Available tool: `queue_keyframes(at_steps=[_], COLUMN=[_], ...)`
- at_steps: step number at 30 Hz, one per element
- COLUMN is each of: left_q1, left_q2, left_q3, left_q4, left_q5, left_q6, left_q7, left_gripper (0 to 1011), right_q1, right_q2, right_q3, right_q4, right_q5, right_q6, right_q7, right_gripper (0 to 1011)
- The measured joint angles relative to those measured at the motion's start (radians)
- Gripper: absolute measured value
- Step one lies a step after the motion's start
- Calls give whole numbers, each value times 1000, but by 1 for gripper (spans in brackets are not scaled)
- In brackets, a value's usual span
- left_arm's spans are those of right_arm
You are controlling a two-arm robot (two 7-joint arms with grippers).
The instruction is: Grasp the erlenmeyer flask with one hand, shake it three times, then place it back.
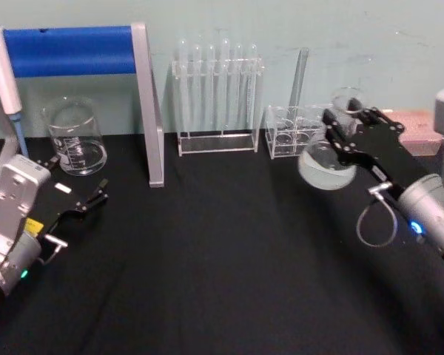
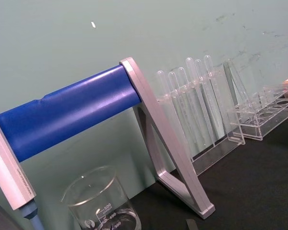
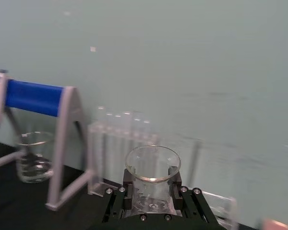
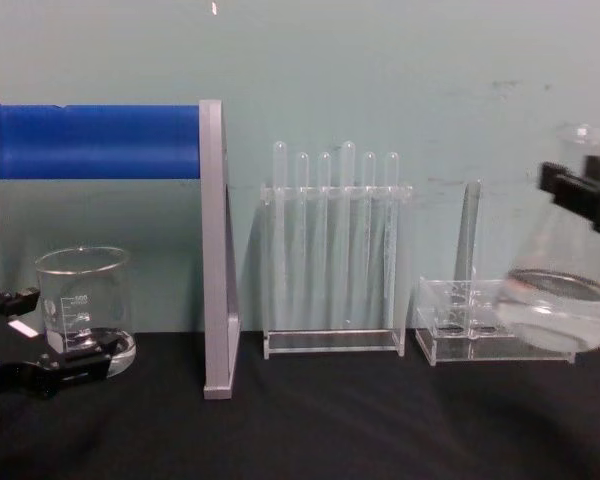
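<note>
Glass erlenmeyer flask [image 1: 325,166] neck clamped in right gripper [image 1: 348,118], body hanging below, off tabletop [image 1: 222,281]. Shake step, judged; next needs firm hold. Left gripper [image 1: 96,194] idle in front of beaker [image 1: 75,137], jaws apart.

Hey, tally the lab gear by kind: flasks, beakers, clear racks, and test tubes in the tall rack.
Erlenmeyer flask, held up in the right gripper at right: 1
Beaker, near the idle left gripper: 1
Clear racks: 2
Test tubes in the tall rack: 6
Total: 10

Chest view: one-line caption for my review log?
Right hand holds the erlenmeyer flask by its neck above the black table.
</note>
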Motion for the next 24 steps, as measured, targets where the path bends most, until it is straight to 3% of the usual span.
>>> queue_keyframes(at_steps=[5, 13, 18, 24], left_q1=[0, 0, 0, 0], left_q2=[0, 0, 0, 0], left_q3=[0, 0, 0, 0], left_q4=[0, 0, 0, 0], left_q5=[0, 0, 0, 0], left_q6=[0, 0, 0, 0], left_q7=[0, 0, 0, 0], left_gripper=[1001, 1001, 1001, 1000], right_q1=[-50, -69, -54, -17], right_q2=[-1, -12, -22, -29], right_q3=[59, 87, 68, 2], right_q4=[-32, -48, -41, -19], right_q5=[-15, -27, -29, -21], right_q6=[9, 15, 16, 18], right_q7=[-40, -40, 0, 79], right_gripper=[449, 449, 449, 449])
